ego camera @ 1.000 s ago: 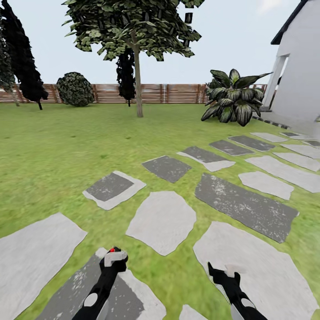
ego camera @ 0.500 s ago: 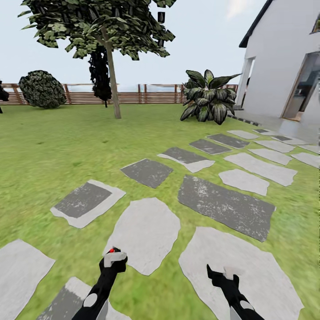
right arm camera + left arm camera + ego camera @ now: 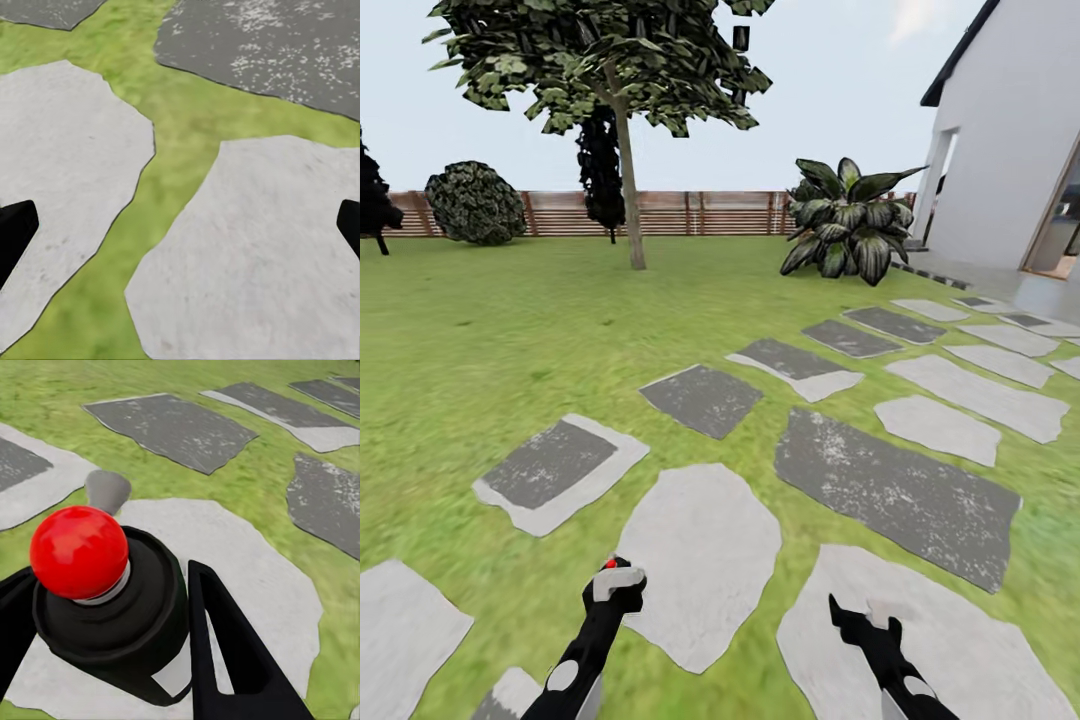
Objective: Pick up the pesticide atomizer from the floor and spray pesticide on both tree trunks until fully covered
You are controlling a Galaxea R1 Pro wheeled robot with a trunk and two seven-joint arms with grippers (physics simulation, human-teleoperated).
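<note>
You've got the lawn (image 3: 480,330) spread wide ahead, ringed at the back by the fence (image 3: 710,212). On your right stands the white house (image 3: 1010,150). One tree (image 3: 628,180) rises ahead and left, its trunk bare and straight under a leafy crown, well apart from you. Beside the house sits a broad-leaved plant (image 3: 845,230), with a round bush (image 3: 475,203) and a dark conifer (image 3: 600,165) by the fence. Paving slabs (image 3: 895,495) run from under you towards the house, grass between them; nothing stands between you and that tree. Your left tool (image 3: 615,590) is clamped round the atomizer (image 3: 105,600), red cap up, fingers (image 3: 225,652) pressed on both sides. Your right tool (image 3: 860,622) holds nothing, its fingers (image 3: 15,229) spread wide over pale slabs.
</note>
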